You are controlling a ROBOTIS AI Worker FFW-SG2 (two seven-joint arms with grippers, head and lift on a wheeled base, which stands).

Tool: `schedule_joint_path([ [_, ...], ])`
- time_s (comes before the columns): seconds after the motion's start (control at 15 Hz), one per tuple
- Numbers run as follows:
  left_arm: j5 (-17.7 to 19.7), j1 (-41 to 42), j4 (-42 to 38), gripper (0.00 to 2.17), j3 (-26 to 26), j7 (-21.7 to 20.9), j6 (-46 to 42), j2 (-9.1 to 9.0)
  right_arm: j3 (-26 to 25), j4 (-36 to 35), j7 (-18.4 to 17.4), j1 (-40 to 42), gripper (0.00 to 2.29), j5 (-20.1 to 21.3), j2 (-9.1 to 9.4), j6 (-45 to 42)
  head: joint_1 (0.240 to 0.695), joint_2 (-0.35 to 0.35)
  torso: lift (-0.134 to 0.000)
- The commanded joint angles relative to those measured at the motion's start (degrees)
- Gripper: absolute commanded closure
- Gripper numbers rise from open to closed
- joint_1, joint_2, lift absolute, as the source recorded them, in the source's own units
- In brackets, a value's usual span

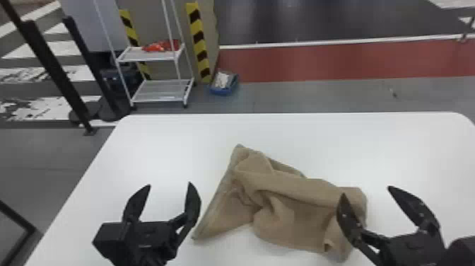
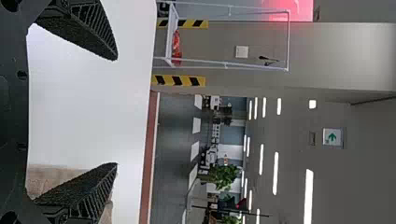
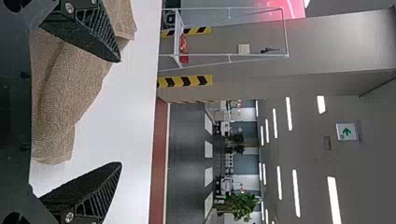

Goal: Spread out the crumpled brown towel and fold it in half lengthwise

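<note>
I judge that I am at the very start of spreading: the towel (image 1: 279, 198) lies in a crumpled heap on the table (image 1: 166, 141), and the fold in half must wait until it is flat. The jaws of my left gripper (image 1: 170, 183) stand wide apart with nothing in them, and those of my right gripper (image 1: 366, 190) are parted too, empty. The towel sits mostly between my two pairs of jaws. One straightish edge slants along beside my left gripper's inner finger, its near corner (image 1: 198, 234) just beside that finger and a bit closer to me than the tips; the far corner (image 1: 239, 148) points away, beyond them. Its other end, rolled and doubled over, reaches my right gripper, whose inner finger overlaps it in the head view; whether they touch, I cannot tell. The next move, as I see it, calls for lowering my left jaws onto that near corner and my right jaws onto a loose edge of the bunched end, then pinching single layers and drawing them apart. If I nip the thick roll instead, I would probably drag the whole heap and leave the tucks inside.
</note>
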Motion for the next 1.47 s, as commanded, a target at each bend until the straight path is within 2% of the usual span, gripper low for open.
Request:
schedule_joint_path([
  [0.0,-0.09,-0.01,0.02,0.07,-0.09,0.01,0.00,0.00,0.00,0.02,0.00,-0.02,0.09,0.00,0.32,0.00,0.695,0.150,-0.125],
  [0.47,-0.09,0.08,0.02,0.07,-0.26,0.01,0.17,0.00,0.00,0.02,0.09,0.07,0.09,0.18,0.32,0.18,0.695,0.147,-0.125],
  [0.8,-0.09,0.16,0.02,0.07,-0.61,-0.08,0.17,0.18,-0.09,-1.56,4.22,0.42,0.07,1.85,0.32,4.22,0.695,0.156,-0.125],
  [1.0,-0.09,0.16,0.02,0.07,-0.70,-0.08,0.17,0.18,0.53,-5.51,7.39,0.95,0.09,6.33,0.32,10.37,0.695,0.166,-0.125],
  [1.07,-0.09,0.16,0.02,0.07,-0.79,-0.08,0.35,0.18,0.62,-6.83,9.76,0.95,0.09,8.53,0.32,11.78,0.695,0.170,-0.125],
  [1.2,-0.09,0.08,0.11,0.07,-0.88,-0.08,0.35,0.26,1.14,-9.38,11.96,1.13,0.09,14.50,0.32,14.77,0.695,0.182,-0.125],
  [1.4,0.00,-0.19,0.55,0.07,-0.88,-0.08,0.35,0.26,0.97,-13.95,17.49,1.13,0.09,19.86,0.32,23.56,0.695,0.189,-0.125],
])
